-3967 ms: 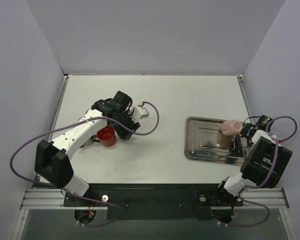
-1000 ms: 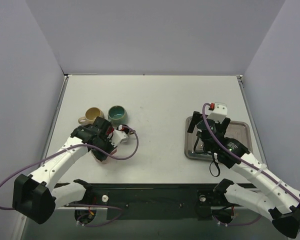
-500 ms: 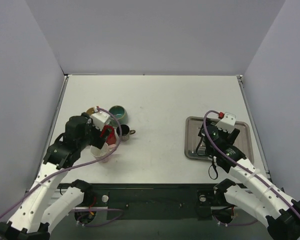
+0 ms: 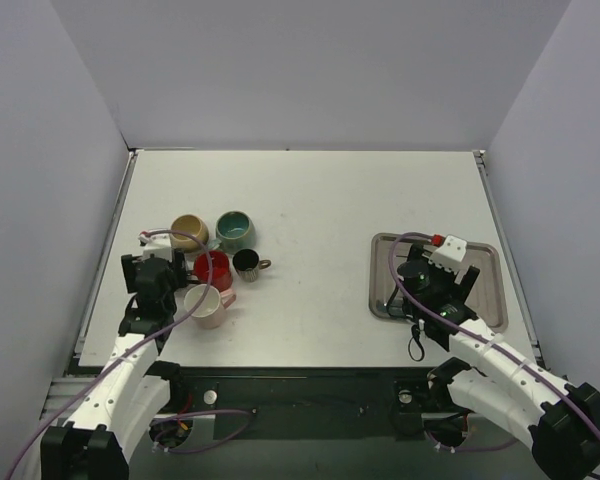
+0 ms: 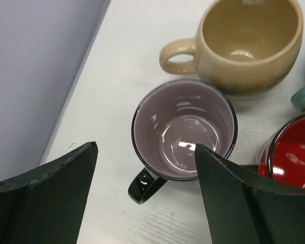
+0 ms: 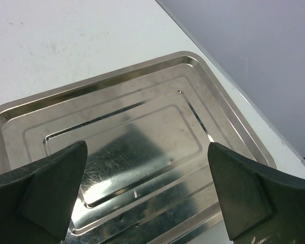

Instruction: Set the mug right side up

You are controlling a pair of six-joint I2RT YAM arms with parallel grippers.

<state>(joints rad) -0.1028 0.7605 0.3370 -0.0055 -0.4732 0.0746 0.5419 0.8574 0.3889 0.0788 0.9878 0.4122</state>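
Black mug [image 5: 183, 129], lilac inside, stands mouth-up on table [image 5: 117, 66], just beside tan mug [image 5: 249, 40] and red mug [image 5: 292, 152]; left gripper [image 5: 146, 147] spread apart around it; right gripper [image 6: 147, 147] spread wide above steel tray [image 6: 117, 101].

Legible text, labels, brands, numbers, signs: none that I can read on any mug, tray, table or arm.

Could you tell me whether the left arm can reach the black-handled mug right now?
Probably yes: the left gripper hangs open over the black-handled mug, though the red mug crowds one finger.
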